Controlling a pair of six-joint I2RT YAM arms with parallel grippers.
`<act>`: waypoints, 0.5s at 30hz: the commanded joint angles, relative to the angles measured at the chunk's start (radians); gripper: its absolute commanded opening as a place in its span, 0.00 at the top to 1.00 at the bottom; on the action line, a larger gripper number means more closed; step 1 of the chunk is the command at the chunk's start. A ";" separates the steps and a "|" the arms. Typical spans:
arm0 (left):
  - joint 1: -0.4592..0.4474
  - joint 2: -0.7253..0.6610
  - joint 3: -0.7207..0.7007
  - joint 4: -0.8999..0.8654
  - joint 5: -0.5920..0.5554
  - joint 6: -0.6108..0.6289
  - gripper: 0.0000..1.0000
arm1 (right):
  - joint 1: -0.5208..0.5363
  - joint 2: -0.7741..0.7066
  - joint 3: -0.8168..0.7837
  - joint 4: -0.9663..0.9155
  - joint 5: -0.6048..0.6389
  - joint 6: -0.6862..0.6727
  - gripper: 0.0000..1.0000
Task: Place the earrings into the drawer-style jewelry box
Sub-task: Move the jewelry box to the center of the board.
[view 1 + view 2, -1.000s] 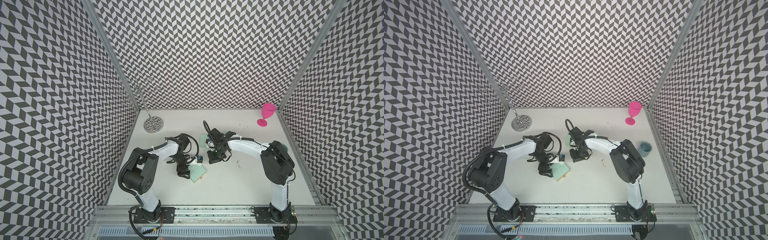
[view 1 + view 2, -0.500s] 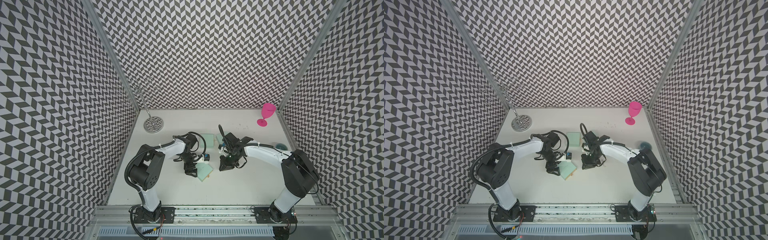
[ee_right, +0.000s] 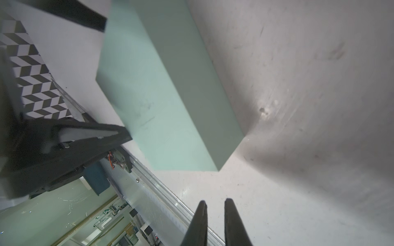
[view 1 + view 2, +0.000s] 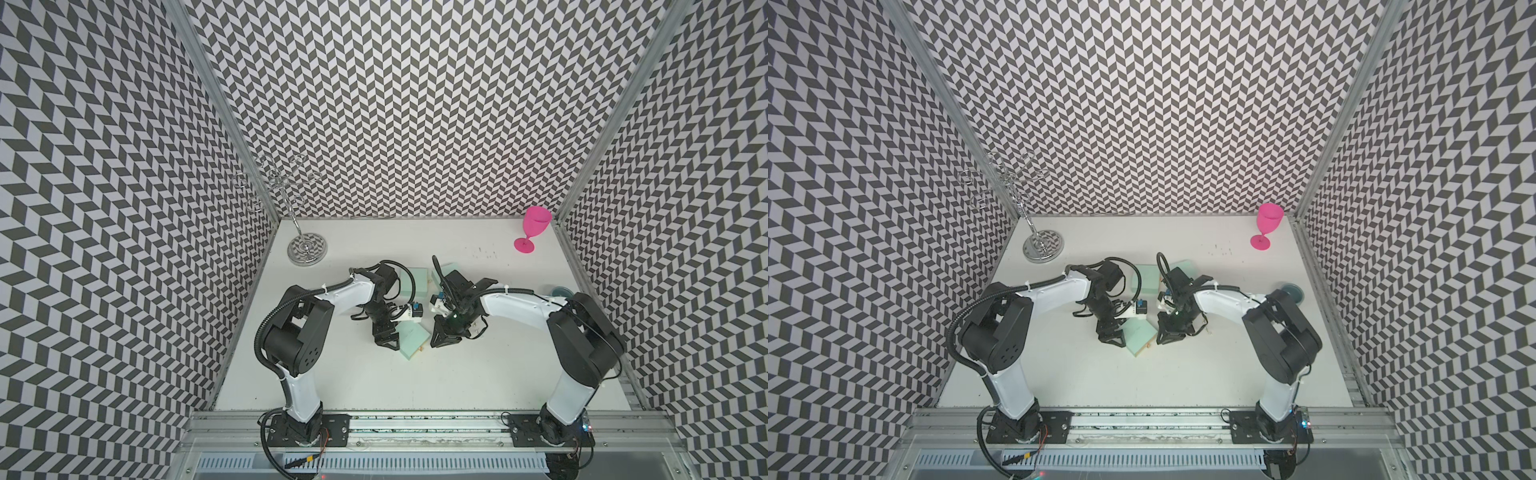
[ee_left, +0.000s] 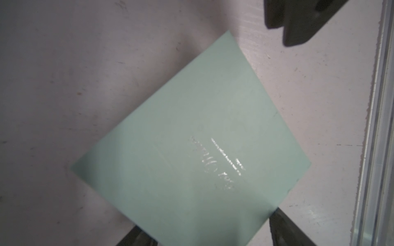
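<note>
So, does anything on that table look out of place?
The mint box near the front sits turned cornerwise to the table edge, with a tan strip showing along one side. Two more mint pieces lie separately farther back.

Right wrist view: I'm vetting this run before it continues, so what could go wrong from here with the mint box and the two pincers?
1. The right pincer is narrowly parted with nothing visible between its fingers, so it may be carrying no earring.
2. The mint box shows no open drawer in the wrist views, so a delivered earring might have nowhere to go.
3. The left pincer and the right pincer flank the box closely; they could collide or nudge it.
</note>
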 commanded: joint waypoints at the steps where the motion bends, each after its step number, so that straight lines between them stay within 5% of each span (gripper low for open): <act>1: -0.008 -0.039 -0.009 -0.013 0.023 0.000 0.19 | 0.018 0.048 0.048 0.025 0.017 -0.017 0.83; 15: 0.028 -0.106 -0.052 0.015 0.027 -0.025 0.20 | 0.019 0.225 0.242 0.008 0.014 -0.054 0.83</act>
